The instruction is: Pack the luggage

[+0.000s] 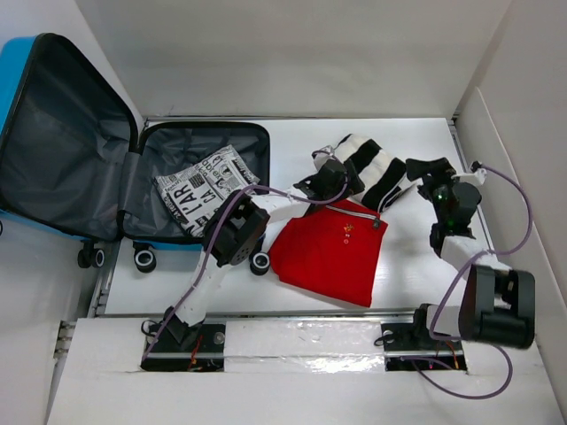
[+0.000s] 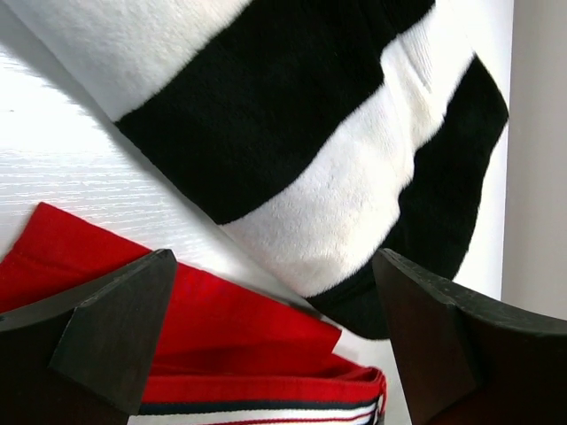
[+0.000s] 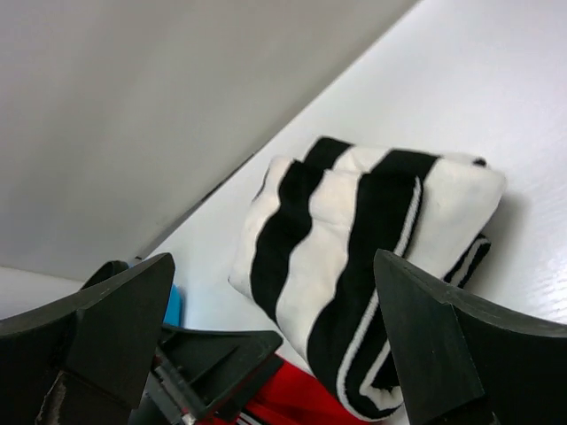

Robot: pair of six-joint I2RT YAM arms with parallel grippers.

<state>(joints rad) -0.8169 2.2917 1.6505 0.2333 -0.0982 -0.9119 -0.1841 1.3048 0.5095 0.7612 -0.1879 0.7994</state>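
Left wrist: left pincer (image 2: pixel 273 258) spread wide, empty; right pincer (image 3: pixel 273 258) likewise.

Bright, evenly lit white tabletop (image 1: pixel 416 274), plain white panels (image 1: pixel 292 53) along the frame's top and right.

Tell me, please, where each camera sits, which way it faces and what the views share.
Top external: above, behind left arm and right arm, both showing; looks down at luggage, red shirt, striped garment.
Left wrist: low over garment and shirt; open left gripper shows.
Right wrist: faces the garment from its right; open right gripper shows.
Shared: the striped garment.
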